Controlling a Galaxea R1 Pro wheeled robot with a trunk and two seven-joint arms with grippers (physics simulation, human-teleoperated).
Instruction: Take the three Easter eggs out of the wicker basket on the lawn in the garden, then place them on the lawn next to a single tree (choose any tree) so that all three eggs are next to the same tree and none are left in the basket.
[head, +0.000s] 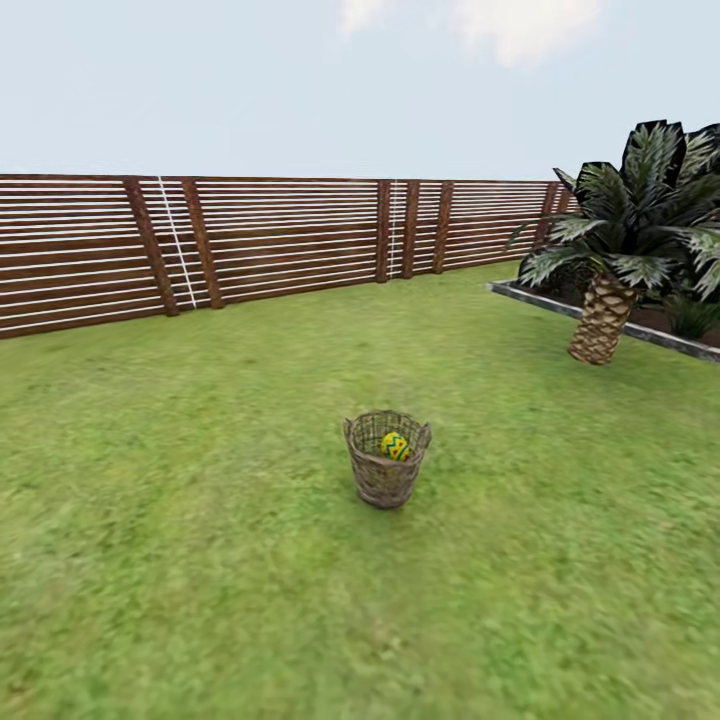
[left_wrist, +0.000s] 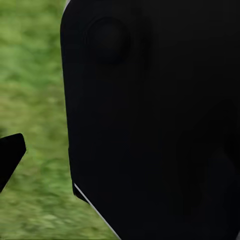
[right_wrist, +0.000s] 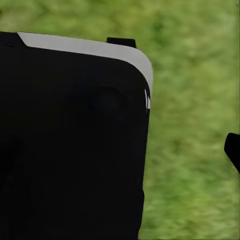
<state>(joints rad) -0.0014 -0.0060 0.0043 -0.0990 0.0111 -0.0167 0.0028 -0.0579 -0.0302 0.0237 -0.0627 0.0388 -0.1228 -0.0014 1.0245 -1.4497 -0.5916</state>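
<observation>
While the wicker basket (head: 387, 458) stands upright mid-lawn (head: 180, 560), open grass surrounds it on every side, well apart from the slatted fence (head: 250, 240) at the far edge and the palm (head: 625, 240) in front of the edged bed far right. One Easter egg (head: 395, 446) shows inside the rim; any others are hidden. Dark robot housing blocks both wrist views, so neither claw's opening can be told.

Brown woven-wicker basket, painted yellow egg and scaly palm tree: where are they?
Brown woven-wicker basket (head: 384, 480): head view, on its front wall.
Painted yellow egg (head: 395, 446): head view, on its middle.
Scaly palm tree (head: 601, 322): head view, on its trunk.
</observation>
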